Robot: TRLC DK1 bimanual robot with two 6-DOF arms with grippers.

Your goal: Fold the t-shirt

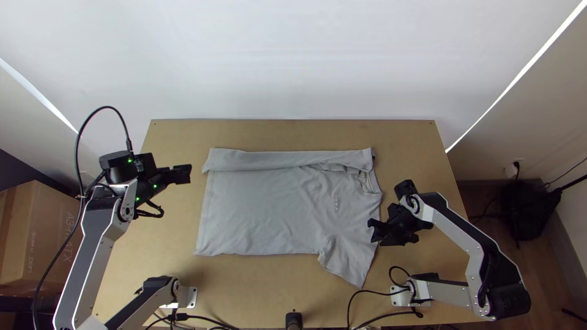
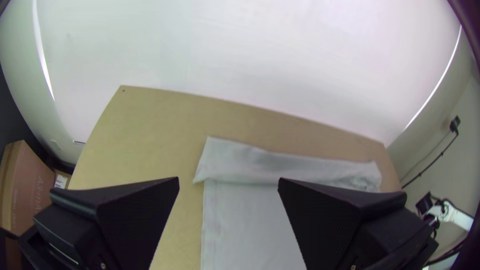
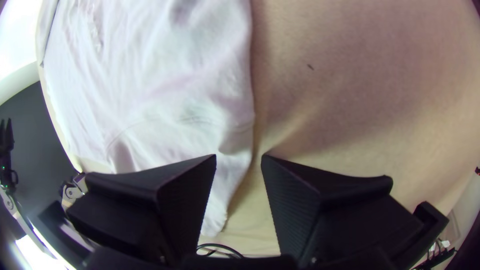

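Observation:
The grey t-shirt (image 1: pixel 269 208) lies on the table, its far side folded over in a long strip toward the middle; the near sleeve sticks out toward the table's front edge. My left gripper (image 1: pixel 183 173) is left of the shirt's hem, not touching it. In the left wrist view my left gripper (image 2: pixel 228 182) is open, with the folded strip of the shirt (image 2: pixel 280 165) beyond. Over the shirt's right edge, near the sleeve, is my right gripper (image 1: pixel 375 231). The right wrist view shows my right gripper (image 3: pixel 239 157) open, the shirt's edge (image 3: pixel 235 170) between and below its fingers.
Bare wooden table (image 1: pixel 306 135) runs along the far side of the shirt and around it. A cardboard box (image 1: pixel 40 238) stands on the floor at the left. Black cables (image 1: pixel 373 293) lie at the table's near edge.

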